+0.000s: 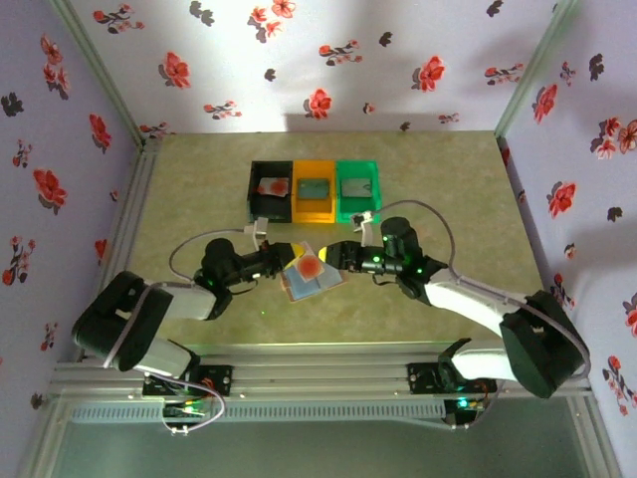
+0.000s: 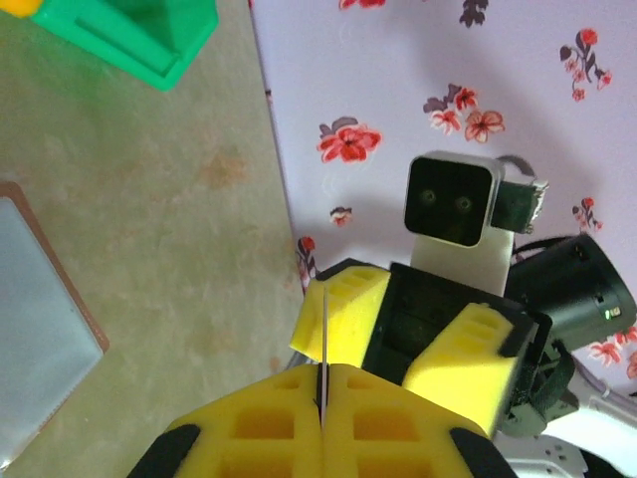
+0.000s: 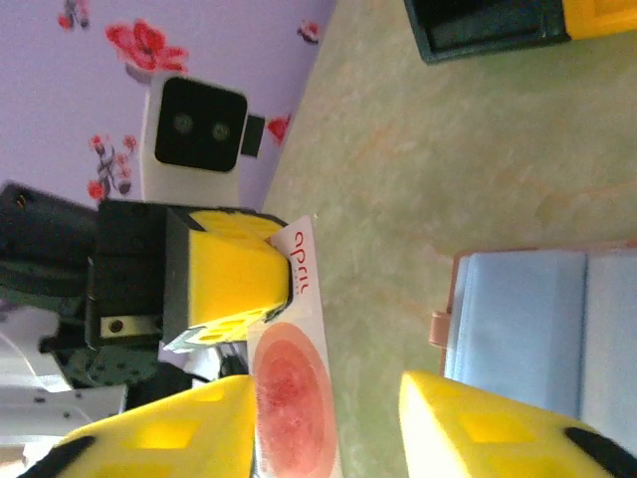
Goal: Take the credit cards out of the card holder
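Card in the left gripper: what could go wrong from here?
The left gripper pinches the card by one end only, so it may pivot or slip. The open right gripper has one finger right beside the card; pulling away could knock it loose.

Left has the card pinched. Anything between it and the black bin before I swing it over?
Nothing on the table between the card and the black bin. But the right gripper stands open with its fingers either side of the card; likely back it off first.
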Tool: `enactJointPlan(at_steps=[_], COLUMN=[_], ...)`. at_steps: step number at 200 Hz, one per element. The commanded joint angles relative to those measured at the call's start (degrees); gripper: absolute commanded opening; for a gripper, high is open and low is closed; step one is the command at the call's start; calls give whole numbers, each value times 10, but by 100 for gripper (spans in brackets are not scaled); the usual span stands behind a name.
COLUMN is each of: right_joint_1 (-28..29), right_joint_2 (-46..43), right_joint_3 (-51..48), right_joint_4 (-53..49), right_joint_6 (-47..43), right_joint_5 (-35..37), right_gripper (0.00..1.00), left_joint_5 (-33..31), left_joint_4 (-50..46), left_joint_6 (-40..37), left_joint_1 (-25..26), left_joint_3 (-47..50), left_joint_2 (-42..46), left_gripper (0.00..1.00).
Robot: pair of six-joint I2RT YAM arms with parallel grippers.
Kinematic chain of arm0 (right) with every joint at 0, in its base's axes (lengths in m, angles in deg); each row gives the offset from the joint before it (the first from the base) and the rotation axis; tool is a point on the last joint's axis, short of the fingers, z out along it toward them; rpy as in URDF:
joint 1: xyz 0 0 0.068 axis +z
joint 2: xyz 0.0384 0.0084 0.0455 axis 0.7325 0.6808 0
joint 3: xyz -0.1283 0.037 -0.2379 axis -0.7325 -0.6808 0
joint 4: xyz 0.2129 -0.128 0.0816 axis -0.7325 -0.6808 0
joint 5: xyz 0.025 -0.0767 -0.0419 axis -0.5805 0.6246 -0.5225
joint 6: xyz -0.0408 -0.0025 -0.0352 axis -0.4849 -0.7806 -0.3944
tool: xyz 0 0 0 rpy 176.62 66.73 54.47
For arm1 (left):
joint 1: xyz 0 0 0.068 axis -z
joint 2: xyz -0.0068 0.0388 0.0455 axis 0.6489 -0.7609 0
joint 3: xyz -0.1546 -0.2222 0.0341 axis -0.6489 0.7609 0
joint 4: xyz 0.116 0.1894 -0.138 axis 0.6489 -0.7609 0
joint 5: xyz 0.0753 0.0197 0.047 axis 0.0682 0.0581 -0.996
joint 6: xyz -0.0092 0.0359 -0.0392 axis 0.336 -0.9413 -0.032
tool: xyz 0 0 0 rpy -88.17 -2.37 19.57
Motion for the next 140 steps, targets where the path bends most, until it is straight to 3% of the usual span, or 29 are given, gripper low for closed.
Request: enactJointPlan(at_steps=[1,26,72,94,140], right_joint_1=[1,31,86,96,105], right_joint_2=[-24,-22,-35,-23,18], right_joint_3=[-38,-76,-95,-98,-101], right_joint_4=[92,203,251,279,353], right_joint_6=[42,78,61,67,93], right_joint_5=[37,70,141,145,144], right_gripper=[59,65,62,54,25], left_joint_5=[-74,-121,-180,-195,-211], left_joint_4=[4,-13,-44,-42,-36], left_joint_6=[-21,-45,-71,-72,-70], left_joint_1=[18,43,71,76,90], left_joint_3=[7,1,-7,-8,-15], left_joint_2=[37,69,107,110,114], left_gripper=[0,0,0,0,0])
